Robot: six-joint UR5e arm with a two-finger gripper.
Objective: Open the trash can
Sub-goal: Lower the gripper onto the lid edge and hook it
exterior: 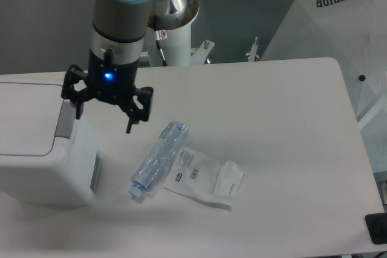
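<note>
The trash can (36, 167) is a large white boxy bin at the left edge of the table, with its flat lid (27, 113) down. Its grey push tab (63, 119) sits on the lid's right edge, and a grey panel (95, 173) shows on its right side. My gripper (104, 122) hangs from the arm just right of the tab, above the bin's right edge. Its black fingers are spread apart, one fingertip (78, 113) over the tab and the other fingertip (129, 129) past the bin over the table. It holds nothing.
A crushed clear plastic bottle (158, 157) with a blue cap lies on the table right of the bin. A clear plastic bag with a label (202, 175) lies beside it. The robot's white base (175, 28) stands behind the table. A white umbrella (338, 22) is at the right.
</note>
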